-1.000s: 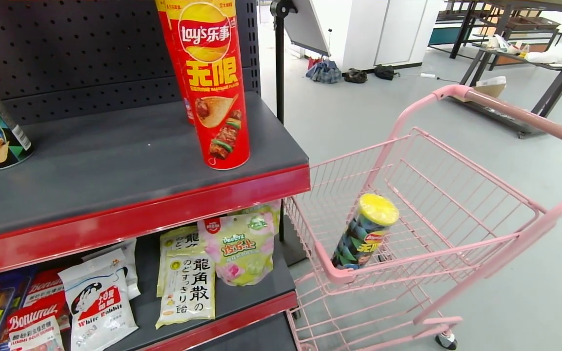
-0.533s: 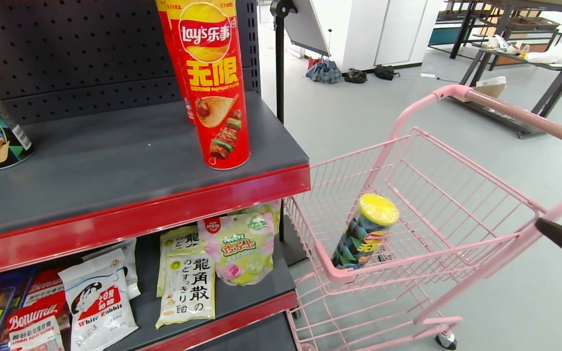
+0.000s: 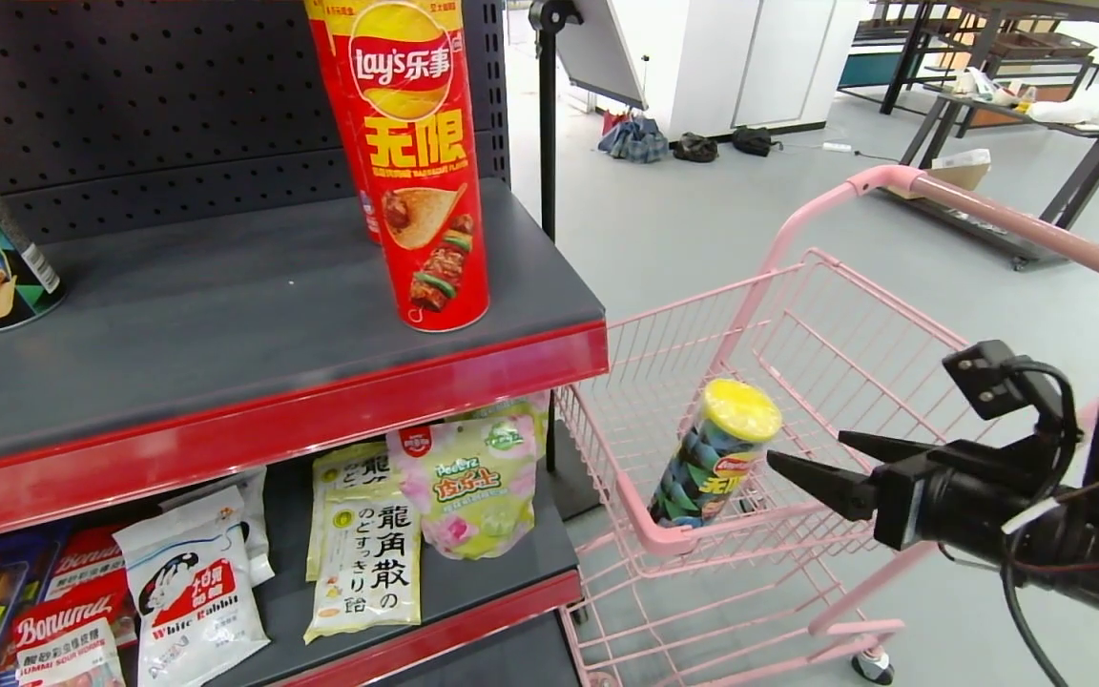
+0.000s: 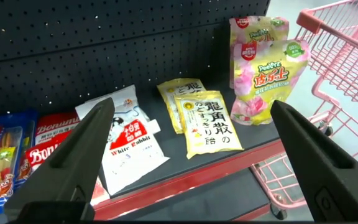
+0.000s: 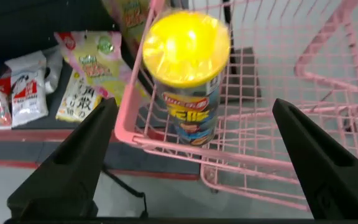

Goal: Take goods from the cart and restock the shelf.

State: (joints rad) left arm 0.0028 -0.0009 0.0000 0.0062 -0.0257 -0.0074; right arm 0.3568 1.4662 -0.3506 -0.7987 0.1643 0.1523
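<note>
The right gripper [image 3: 805, 448], jaws spread wide, hangs over the cart [image 3: 650, 534] and its open basket, beside the yellow-lidded can [image 3: 714, 453], which stands against the shelf-side rim. The left gripper [image 4: 192, 104], likewise spread, faces the snack bags [image 4: 210, 124] on the lower shelf [image 4: 260, 142].

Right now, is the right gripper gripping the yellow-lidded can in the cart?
No, the right gripper is open, short of the can standing free in the pink cart.
</note>
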